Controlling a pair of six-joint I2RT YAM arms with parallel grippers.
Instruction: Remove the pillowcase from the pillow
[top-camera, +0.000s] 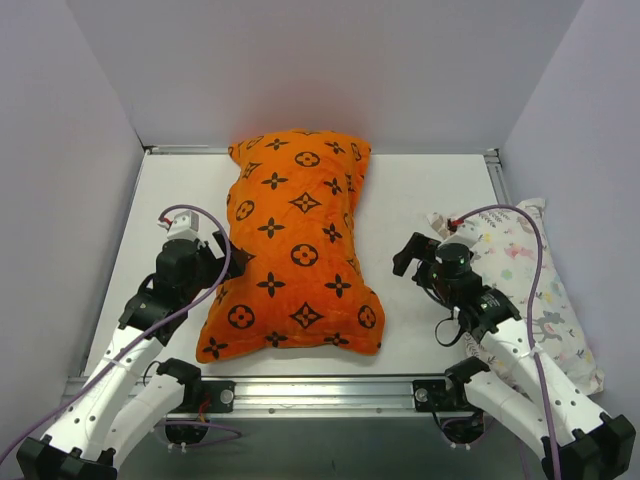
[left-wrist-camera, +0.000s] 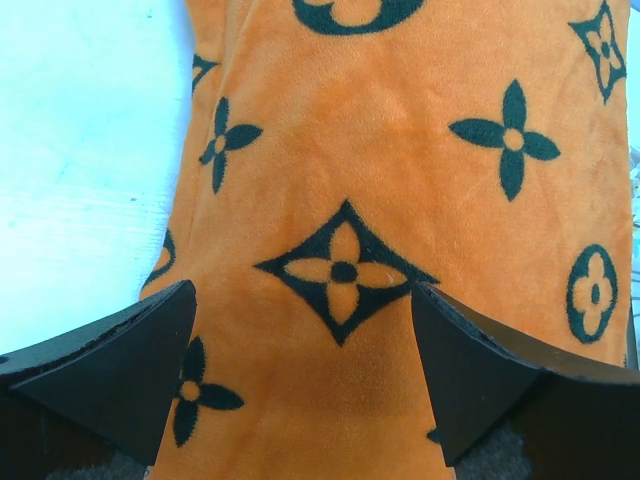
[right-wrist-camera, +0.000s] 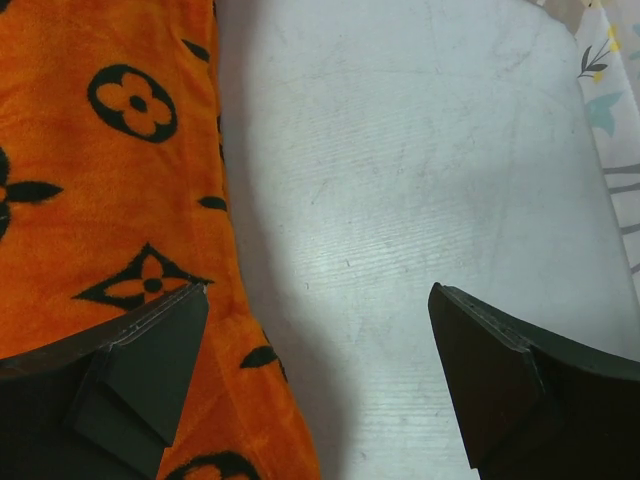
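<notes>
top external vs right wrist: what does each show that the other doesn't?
Only top external: the whole orange pillowcase, pinched mid-length; both arms; the left claw at the pillowcase's left edge; most of the printed pillow along the right side of the table.

Only right wrist: a close view of the right claw, open, with one finger in front of the pillowcase's edge and the other in front of bare table; faint scuffs on the table surface.

Both: pillowcase, table, printed pillow, right claw.
</notes>
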